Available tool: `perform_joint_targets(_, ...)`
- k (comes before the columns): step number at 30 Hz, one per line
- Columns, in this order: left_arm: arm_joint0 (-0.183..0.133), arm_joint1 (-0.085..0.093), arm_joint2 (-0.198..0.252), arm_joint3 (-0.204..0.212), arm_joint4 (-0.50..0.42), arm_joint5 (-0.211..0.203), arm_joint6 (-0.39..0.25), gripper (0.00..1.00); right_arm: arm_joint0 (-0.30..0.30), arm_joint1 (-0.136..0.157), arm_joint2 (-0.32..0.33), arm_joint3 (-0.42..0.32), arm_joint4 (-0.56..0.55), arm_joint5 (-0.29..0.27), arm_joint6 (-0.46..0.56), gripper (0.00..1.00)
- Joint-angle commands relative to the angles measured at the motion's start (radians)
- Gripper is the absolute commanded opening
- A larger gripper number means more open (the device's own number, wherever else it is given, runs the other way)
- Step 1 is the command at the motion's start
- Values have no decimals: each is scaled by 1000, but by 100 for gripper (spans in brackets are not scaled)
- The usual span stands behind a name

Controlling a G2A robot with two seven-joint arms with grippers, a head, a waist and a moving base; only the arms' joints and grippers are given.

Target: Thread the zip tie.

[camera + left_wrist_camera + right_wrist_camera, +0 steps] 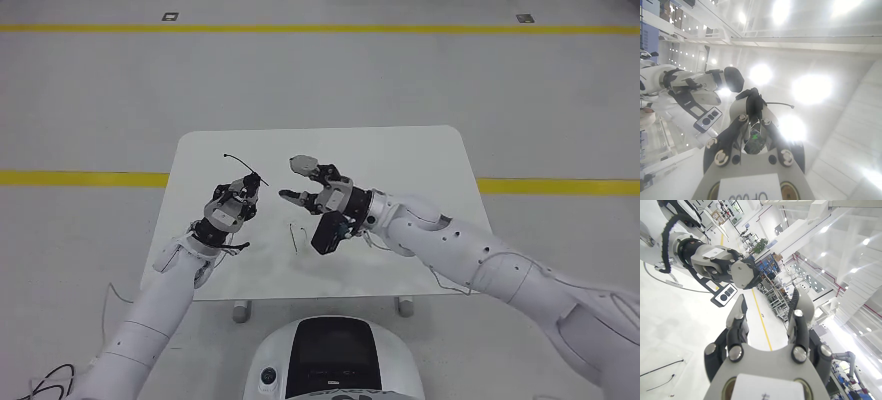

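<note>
Left gripper [248,190] is up over the left half of the white desk [400,160], its dark tips pinched tight on a black zip tie [780,103]. The tie is clamped near one end. The free length runs out past the tips toward the far left, clear of the desk surface, with a slight bend and a small square head at its far end. In the left wrist view that strand sticks out sideways from the closed tips.

Right gripper [297,178] sits just to the right of the left one, near the middle of the desk, turned to face it. It's spread wide with nothing between its fingers [740,308], and the ridged inner pads are plain to see in its own wrist view. There's a small gap between the two grippers, no contact.

Down on the desk, nearer the robot and below that gap, loose ties [662,367] lie flat as two thin black strands side by side. Neither gripper is touching them.
</note>
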Motion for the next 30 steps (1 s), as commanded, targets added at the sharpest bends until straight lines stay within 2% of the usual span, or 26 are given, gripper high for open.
perform_joint_targets(1, 0, 0, 0, 0, 0, 0, 0, 0, 2, -3, -8, 0, 0, 3, 1, 35)
perform_joint_targets(16, 0, 0, 0, 0, 0, 0, 0, 0, 21, -34, -40, 2, 0, 7, -1, 25)
perform_joint_targets(21, 0, 0, 0, 0, 0, 0, 0, 0, 27, -47, -45, 13, 0, 5, -6, 25)
perform_joint_targets(30, 0, 0, 0, 0, 0, 0, 0, 0, 32, -72, -44, 38, 0, 0, -8, 15)
